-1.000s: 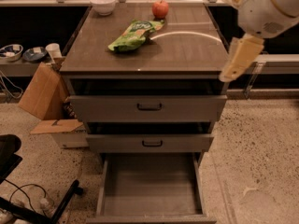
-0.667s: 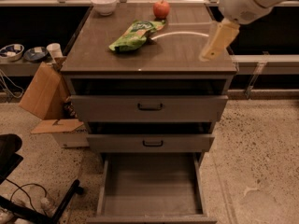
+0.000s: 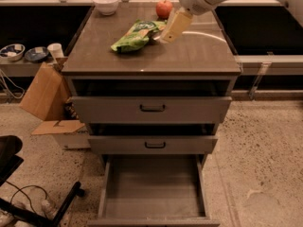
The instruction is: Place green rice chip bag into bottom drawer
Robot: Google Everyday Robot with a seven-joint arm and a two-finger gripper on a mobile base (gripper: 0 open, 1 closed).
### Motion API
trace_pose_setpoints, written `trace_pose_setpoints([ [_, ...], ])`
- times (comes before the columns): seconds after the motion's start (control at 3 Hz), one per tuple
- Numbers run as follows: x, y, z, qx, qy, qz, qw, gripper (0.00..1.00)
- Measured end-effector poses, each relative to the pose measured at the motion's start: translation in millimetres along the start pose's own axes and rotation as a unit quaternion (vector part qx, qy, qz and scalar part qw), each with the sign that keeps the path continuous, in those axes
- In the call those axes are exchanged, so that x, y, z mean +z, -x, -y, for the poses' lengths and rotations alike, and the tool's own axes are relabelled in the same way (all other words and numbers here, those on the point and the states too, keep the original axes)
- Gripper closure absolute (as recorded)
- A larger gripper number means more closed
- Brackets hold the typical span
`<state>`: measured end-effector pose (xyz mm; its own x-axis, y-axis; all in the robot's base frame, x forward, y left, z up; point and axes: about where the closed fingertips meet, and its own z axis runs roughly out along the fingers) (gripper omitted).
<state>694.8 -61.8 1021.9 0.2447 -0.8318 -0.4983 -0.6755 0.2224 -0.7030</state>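
Nearest, pulled out with a bare floor: bottom drawer [image 3: 151, 193]. Higher, flat on the cabinet top [image 3: 199, 56]: green rice chip bag [image 3: 137, 33], likely light, crinkly and slippery, so best pinched at a bunched edge. Just beside its right end: gripper [image 3: 173, 27], spread impossible to tell. Beyond: red apple [image 3: 164, 7] and white bowl [image 3: 106, 3], contents hidden.

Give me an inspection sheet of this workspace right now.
Surface: cabinet top, grey, glossy.
Job's things: green rice chip bag lying on the top; bottom drawer pulled open, nothing inside.
Clutter: red apple, white bowl at the back.
Grippers: tool above the top, by the bag's right end; contact unclear.
Cables: cord on floor, lower left.
Surroundings: cardboard box, chair base at left.
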Motion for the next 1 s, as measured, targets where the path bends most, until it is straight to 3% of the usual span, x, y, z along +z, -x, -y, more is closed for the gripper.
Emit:
trace_pose_setpoints([
  [0.33, 0, 0, 0, 0.003, 0.0, 0.0, 1.0, 0.0],
  [0.67, 24, 8, -9, 0.012, 0.004, 0.025, 0.9996, 0.0],
  [1.0, 80, 23, -17, 0.037, 0.003, 0.074, 0.9966, 0.0],
])
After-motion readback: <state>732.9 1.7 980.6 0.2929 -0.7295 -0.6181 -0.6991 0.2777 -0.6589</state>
